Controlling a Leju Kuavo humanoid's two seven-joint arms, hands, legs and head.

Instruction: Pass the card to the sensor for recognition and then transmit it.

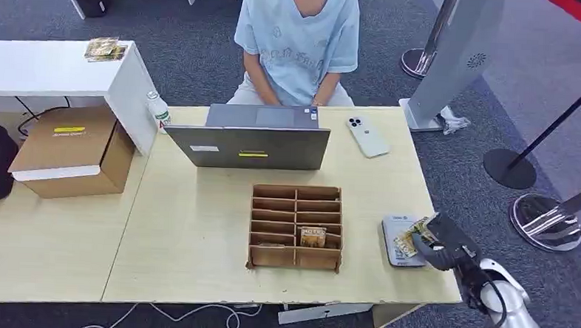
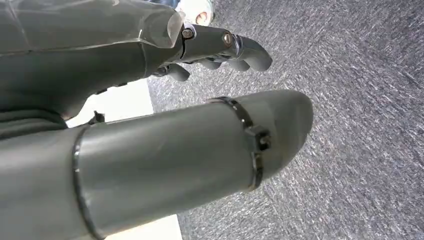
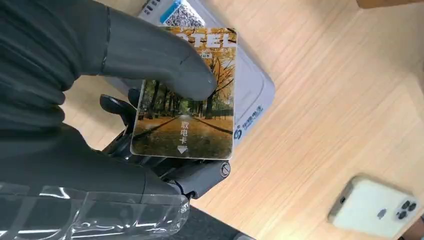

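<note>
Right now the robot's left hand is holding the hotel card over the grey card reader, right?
Not quite: the right hand holds the card over the grey reader, as the right wrist view shows. The left hand holds nothing.

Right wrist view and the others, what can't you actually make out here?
- Right wrist view: the thumb of the right hand covers part of the card; the card hides much of the sensor.
- Head view: print on the card in the cardboard organizer is too small to read.
- Left wrist view: the left hand hangs over carpet; its palm is hidden.
</note>
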